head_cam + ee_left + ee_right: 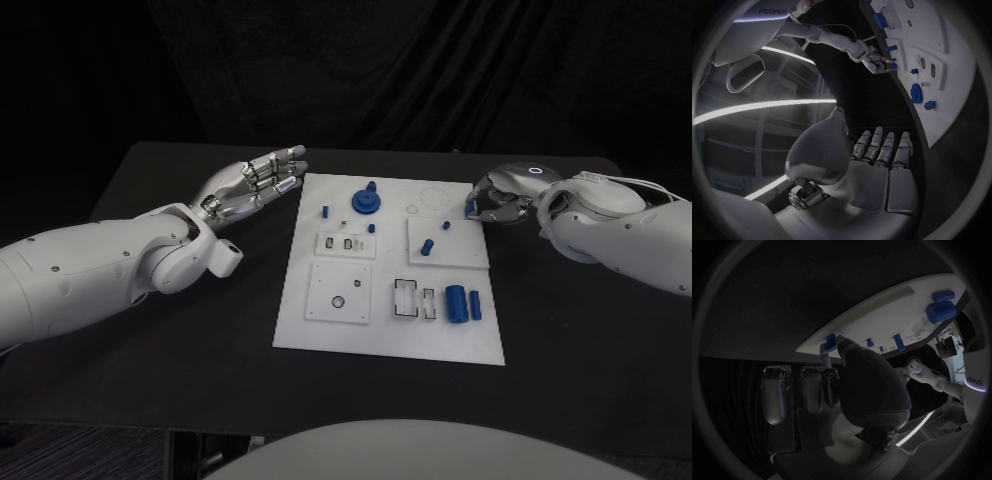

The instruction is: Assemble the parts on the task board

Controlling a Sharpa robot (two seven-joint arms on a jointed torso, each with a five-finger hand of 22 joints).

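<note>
Lying flat in the middle of the black surface (pixel 173 400), white task board (pixel 389 330), long side running away from the robot. Standing near its far edge, a round blue part (pixel 369 201) with a knob on top; just left of it, a small blue peg (pixel 326 210). Resting in the near right corner area, two blue cylinders (pixel 463 302) side by side, next to rectangular slots. Scattered across the middle of the board, further small blue pegs, two of them (pixel 428 245) on a raised square plate.

Hovering off the board's far left corner, left hand (pixel 254 185), fingers straight and side by side, grasping nothing; seen in the left wrist view the same way, fingers (pixel 879 145) extended toward the board's edge.

Poised at the board's far right edge, right hand (pixel 503 197), fingers curled inward around a small blue part (pixel 472 206). Confirmed in the right wrist view: the blue piece (pixel 831 343) pinched at a fingertip just at the board's rim, the other fingers (pixel 776 390) hanging straight beside it.
</note>
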